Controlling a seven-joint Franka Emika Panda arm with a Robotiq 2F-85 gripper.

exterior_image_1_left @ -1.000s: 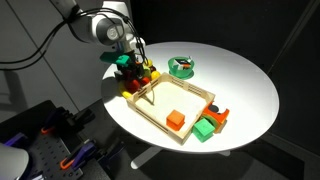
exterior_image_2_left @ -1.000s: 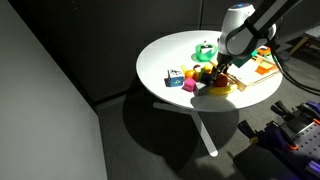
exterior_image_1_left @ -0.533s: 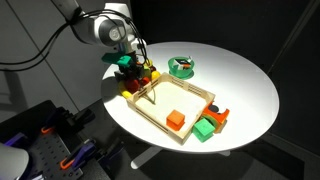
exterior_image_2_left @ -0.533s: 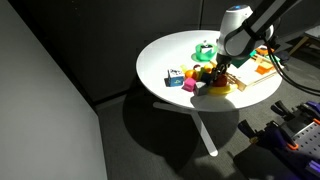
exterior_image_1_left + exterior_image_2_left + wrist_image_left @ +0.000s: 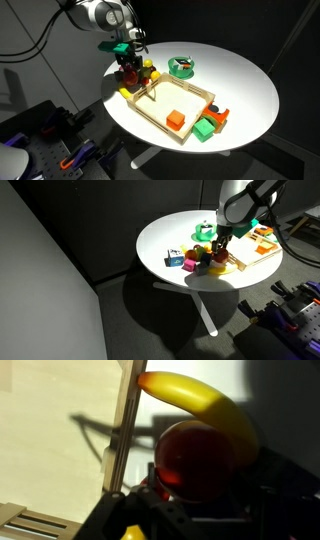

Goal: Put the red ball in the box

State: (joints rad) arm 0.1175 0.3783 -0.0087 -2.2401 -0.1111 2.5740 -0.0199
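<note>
1. Your gripper hangs over the toy pile at the left corner of the box. Its fingers look clamped on the red ball, which is just outside the box wall.
2. The ball sits near the yellow piece, probably gripped there to lift over the wall.
3. Shadow hides the finger pads in the wrist view. In both exterior views the ball is plain to see.

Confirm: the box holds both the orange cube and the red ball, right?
Not quite. The orange cube is in the box, but the red ball is not. The wrist view shows the ball outside the box's wooden wall, next to the yellow piece.
</note>
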